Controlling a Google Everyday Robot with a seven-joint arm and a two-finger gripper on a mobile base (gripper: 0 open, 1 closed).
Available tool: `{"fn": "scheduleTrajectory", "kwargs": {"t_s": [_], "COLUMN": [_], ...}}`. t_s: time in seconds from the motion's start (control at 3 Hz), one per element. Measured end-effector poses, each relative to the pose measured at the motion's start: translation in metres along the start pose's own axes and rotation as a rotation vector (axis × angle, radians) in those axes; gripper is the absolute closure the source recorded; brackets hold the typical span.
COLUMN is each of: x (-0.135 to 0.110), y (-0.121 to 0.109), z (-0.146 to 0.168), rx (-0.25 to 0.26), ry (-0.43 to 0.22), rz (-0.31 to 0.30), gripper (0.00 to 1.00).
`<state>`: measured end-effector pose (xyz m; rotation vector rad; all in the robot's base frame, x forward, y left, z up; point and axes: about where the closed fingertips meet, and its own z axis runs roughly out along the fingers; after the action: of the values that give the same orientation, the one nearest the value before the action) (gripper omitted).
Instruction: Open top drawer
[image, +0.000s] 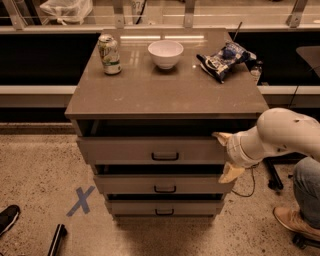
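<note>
Working gripper (226, 154), jaws spread, at 3 o'clock end of top drawer (145, 150), well off handle (165, 156); likely risking slip-off or drawer racking askew under off-centre pull.

Dim, with a warm amber-brown cast all over. Brightest at the far side, lit from beyond the rail, with a pale streak of glare across the far part of the cabinet top (165, 95) behind the bowl (165, 52) and the can (109, 54). Deep black in the gap above the top drawer (125, 150) and under each drawer front. Pale cream against that shade: the gripper (226, 155), at the top drawer's right end. Soft dark shadow on the floor (40, 165) at the cabinet's near foot.
</note>
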<state>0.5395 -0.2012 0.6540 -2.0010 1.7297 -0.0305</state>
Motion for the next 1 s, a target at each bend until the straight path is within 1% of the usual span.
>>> {"fn": "scheduleTrajectory", "kwargs": {"t_s": [0.33, 0.67, 1.0], "x": [-0.004, -0.005, -0.01], "y": [0.012, 0.023, 0.038], "z": [-0.001, -0.008, -0.017], "rx": [-0.032, -0.053, -0.074], "ry": [-0.004, -0.019, -0.038], "rz": [0.001, 0.006, 0.018], "gripper": [0.3, 0.35, 0.37]}}
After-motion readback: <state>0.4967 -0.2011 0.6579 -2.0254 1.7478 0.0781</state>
